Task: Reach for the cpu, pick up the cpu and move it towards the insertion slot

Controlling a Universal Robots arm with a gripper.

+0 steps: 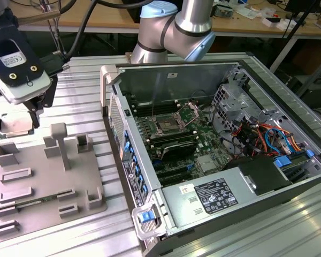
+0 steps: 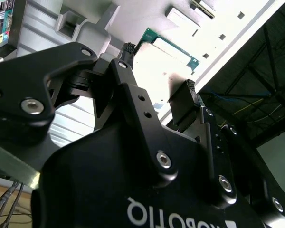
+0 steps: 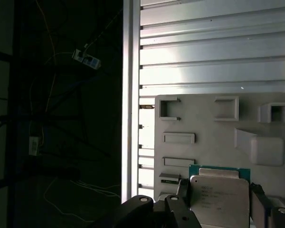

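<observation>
The cpu point(image 1: 15, 127) is a flat silvery square with a thin green rim. It hangs over the far left corner of the grey tray point(image 1: 43, 184) in the exterior view. My gripper point(image 1: 14, 123) is shut on the cpu, one black finger on each side. In the first wrist view the cpu point(image 3: 218, 195) sits between the fingers point(image 3: 183, 189), above the tray point(image 3: 204, 123). The second wrist view shows the cpu point(image 2: 164, 59) bright beyond the fingertips point(image 2: 190, 90). The insertion slot point(image 1: 168, 126), silver-framed with a dark centre, lies on the green motherboard inside the open computer case, near the exterior view's middle.
The open computer case point(image 1: 150, 225) has a raised wall between the tray and the motherboard. Drive cages and coloured cables point(image 1: 257, 134) fill its right side. The tray carries raised blocks point(image 1: 59, 144). The ribbed metal table's edge point(image 3: 130, 95) runs beside the tray.
</observation>
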